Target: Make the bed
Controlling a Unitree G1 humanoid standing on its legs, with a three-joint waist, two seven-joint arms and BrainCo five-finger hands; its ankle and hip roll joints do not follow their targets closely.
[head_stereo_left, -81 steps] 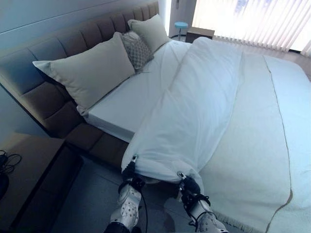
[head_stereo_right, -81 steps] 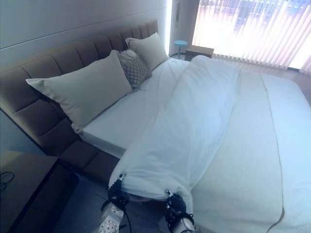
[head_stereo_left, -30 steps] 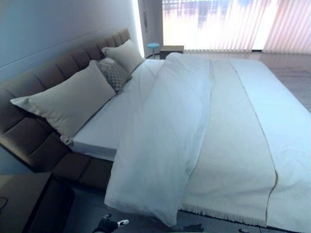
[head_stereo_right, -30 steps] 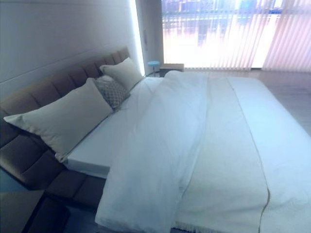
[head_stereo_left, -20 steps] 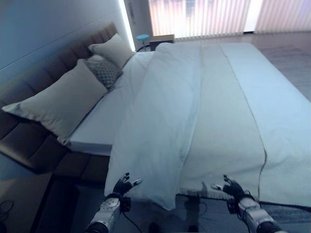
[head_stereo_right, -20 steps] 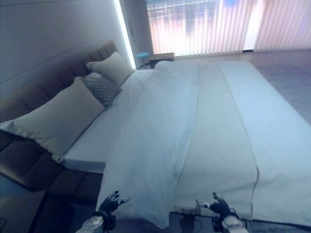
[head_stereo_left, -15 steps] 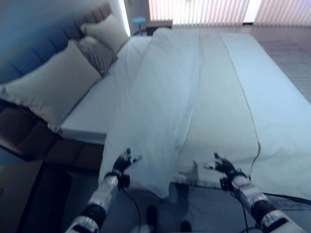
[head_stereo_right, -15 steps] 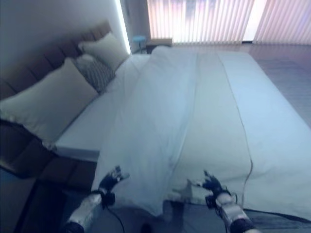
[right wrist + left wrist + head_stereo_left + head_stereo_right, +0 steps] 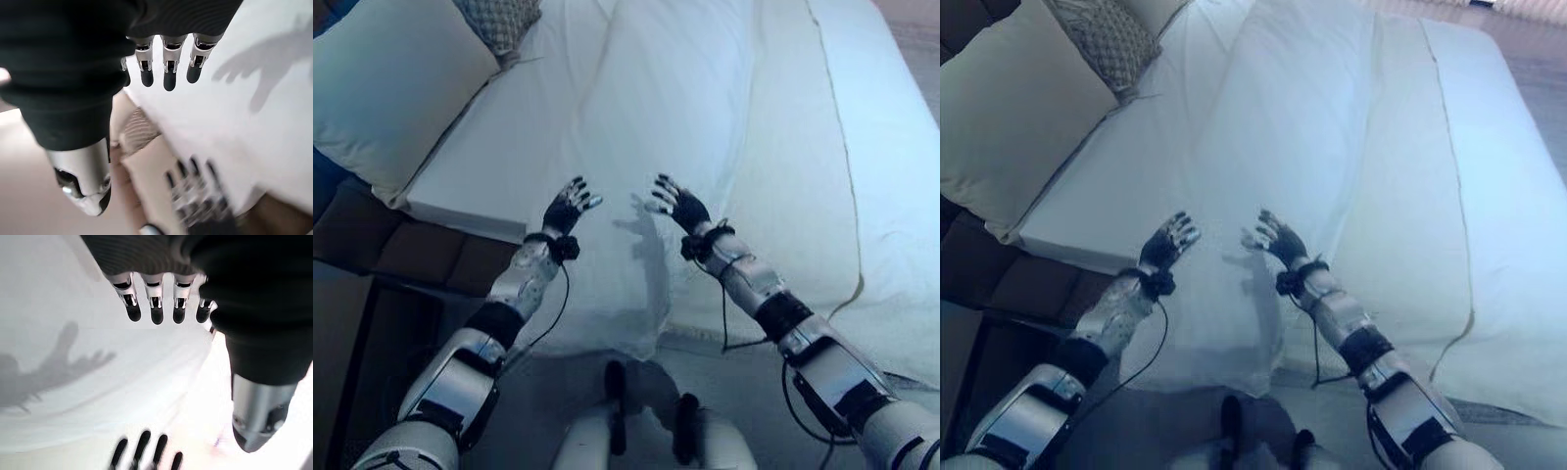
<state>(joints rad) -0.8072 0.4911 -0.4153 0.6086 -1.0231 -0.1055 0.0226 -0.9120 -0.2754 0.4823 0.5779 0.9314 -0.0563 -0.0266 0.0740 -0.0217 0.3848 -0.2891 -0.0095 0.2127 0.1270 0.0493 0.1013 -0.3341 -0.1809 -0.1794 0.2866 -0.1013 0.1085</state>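
Two spread hands, left hand and right hand, hover above the duvet.

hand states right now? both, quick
Left hand: open, fingers spread, holding nothing, above the white duvet.
Right hand: open, fingers spread, holding nothing, above the same duvet.

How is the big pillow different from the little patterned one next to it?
The big pillow is plain and pale; the patterned pillow has a criss-cross weave and looks darker. The big pillow is much larger and sits nearer the robot; the patterned pillow lies further up the bed. Both rest beside the white duvet.
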